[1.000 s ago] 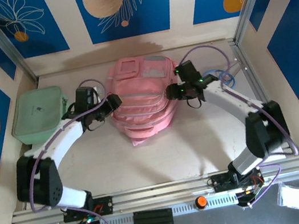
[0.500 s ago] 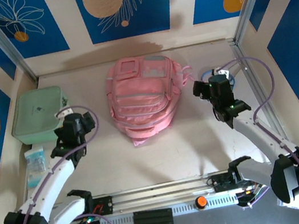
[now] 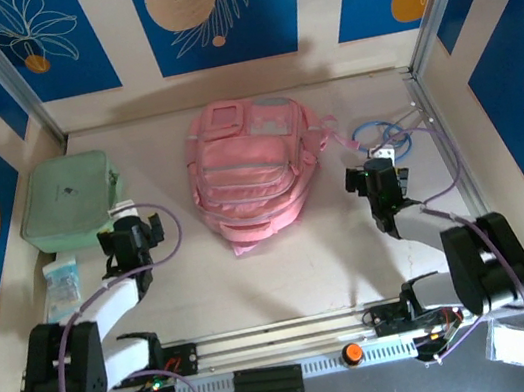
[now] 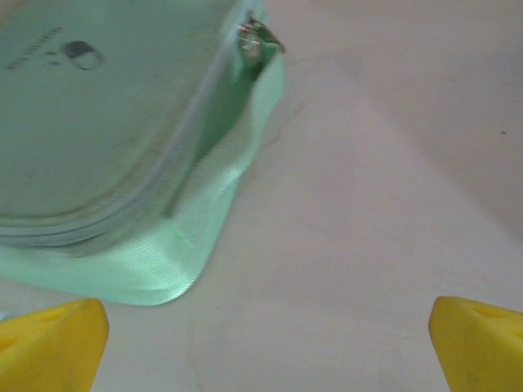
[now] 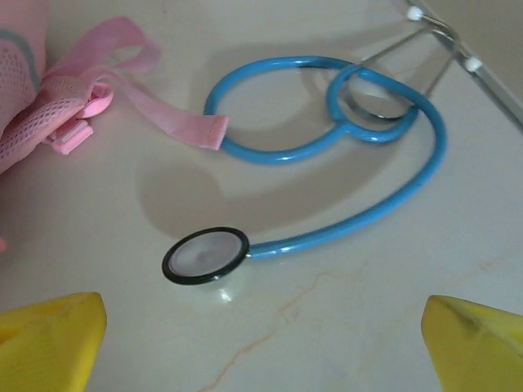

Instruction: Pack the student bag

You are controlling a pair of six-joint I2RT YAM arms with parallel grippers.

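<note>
One soft pink fabric student bag (image 3: 253,172) lies flat mid-worktop (image 3: 286,273), toward the far edge, with its layered zip pockets up and a woven strap trailing right. Just beside that strap you have a coiled, blue-tubed stethoscope (image 5: 327,147) with a round disc. Near the far-left corner sits a smooth, rectangular mint green zip case (image 4: 122,122). Your left claw (image 4: 265,351) and right claw (image 5: 263,343) both gape wide, holding nothing.
</note>
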